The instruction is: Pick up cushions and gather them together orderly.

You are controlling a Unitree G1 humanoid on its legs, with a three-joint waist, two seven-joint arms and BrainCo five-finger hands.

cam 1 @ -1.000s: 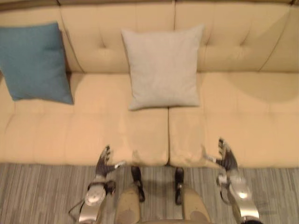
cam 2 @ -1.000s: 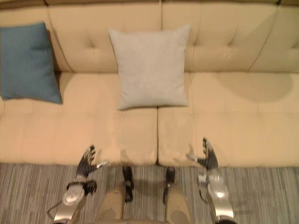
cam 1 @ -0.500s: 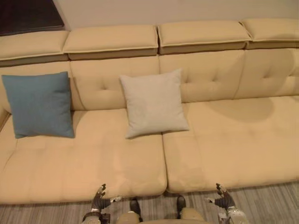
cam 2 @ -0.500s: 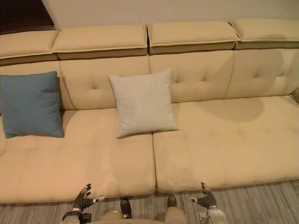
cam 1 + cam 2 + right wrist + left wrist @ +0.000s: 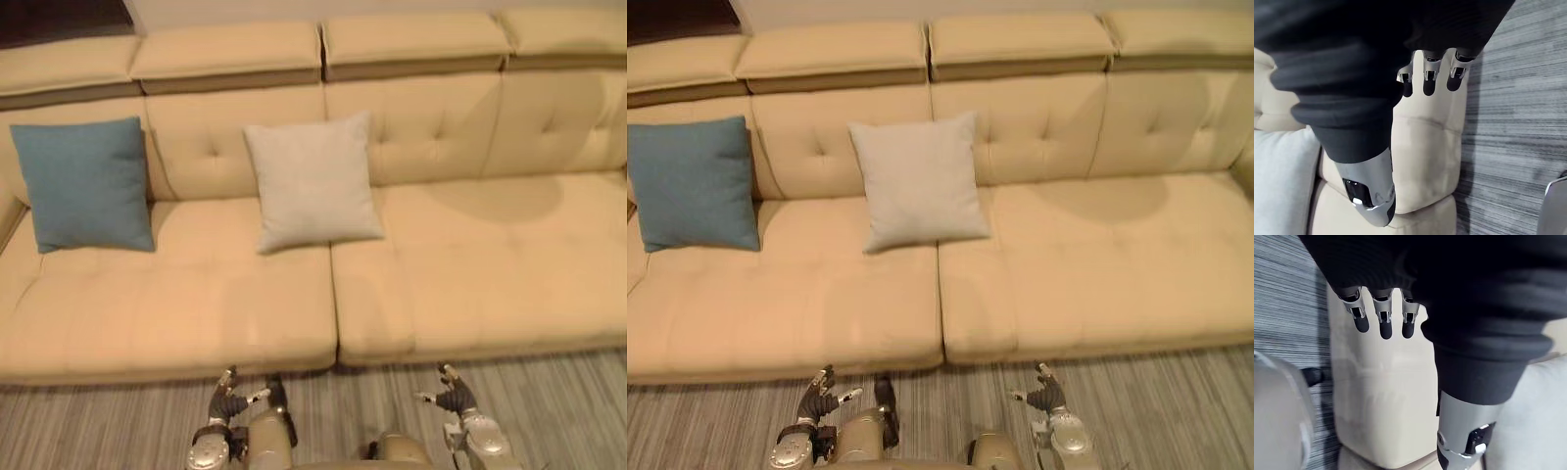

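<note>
**A:** Cushions, where are they?

**B:** Two on the sofa [image 5: 470, 264]. The blue cushion [image 5: 86, 183] leans upright against the sofa's back at the left end. The grey cushion [image 5: 312, 179] leans there too, near the middle, with its lower edge by the seam between two seats. They sit well apart.

**A:** And the hands?

**B:** Left robot hand [image 5: 226, 399] and right robot hand [image 5: 454, 397] hang low over the striped floor [image 5: 98, 421], just in front of the sofa's front edge and far from either cushion. Each is released, fingers straight and relaxed, grasping nothing.
</note>
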